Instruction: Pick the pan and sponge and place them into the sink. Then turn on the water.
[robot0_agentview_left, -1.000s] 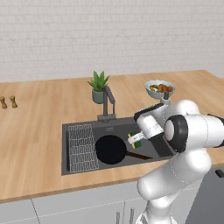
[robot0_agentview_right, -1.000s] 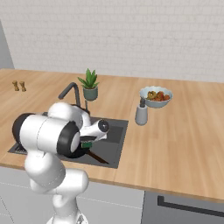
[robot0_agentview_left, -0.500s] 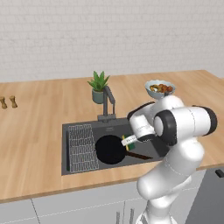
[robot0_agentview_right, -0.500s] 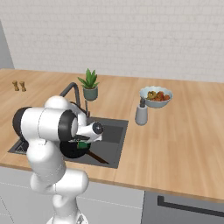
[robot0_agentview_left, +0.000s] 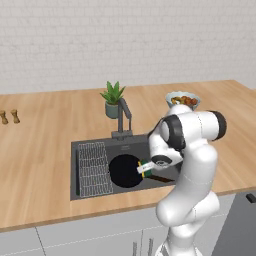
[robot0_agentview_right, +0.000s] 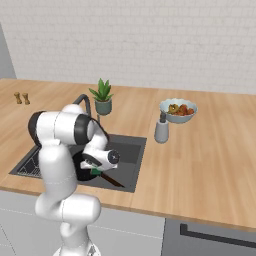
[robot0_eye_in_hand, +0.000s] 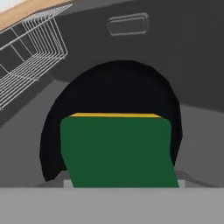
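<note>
The black pan (robot0_agentview_left: 123, 171) lies flat in the dark grey sink (robot0_agentview_left: 98, 145), its handle (robot0_agentview_right: 113, 180) pointing toward the front edge. My gripper (robot0_agentview_left: 148, 168) hangs low over the pan's right side, shut on the sponge (robot0_agentview_left: 146, 169). In the hand view the sponge (robot0_eye_in_hand: 118, 151) shows as a green slab with a yellow far edge and hides my fingertips, with the pan (robot0_eye_in_hand: 118, 87) right behind it. The dark faucet (robot0_agentview_left: 124, 114) stands at the back rim, and no water runs.
A wire rack (robot0_agentview_left: 93, 168) lines the sink's left side. A potted plant (robot0_agentview_left: 113, 98) stands behind the faucet. A bowl of food (robot0_agentview_right: 177, 110) and a grey dispenser (robot0_agentview_right: 161, 130) sit right of the sink. Two small shakers (robot0_agentview_left: 9, 116) stand far left.
The arm has swung down and slightly left into the sink, carrying the sponge lower over the pan. The pan has not moved.
</note>
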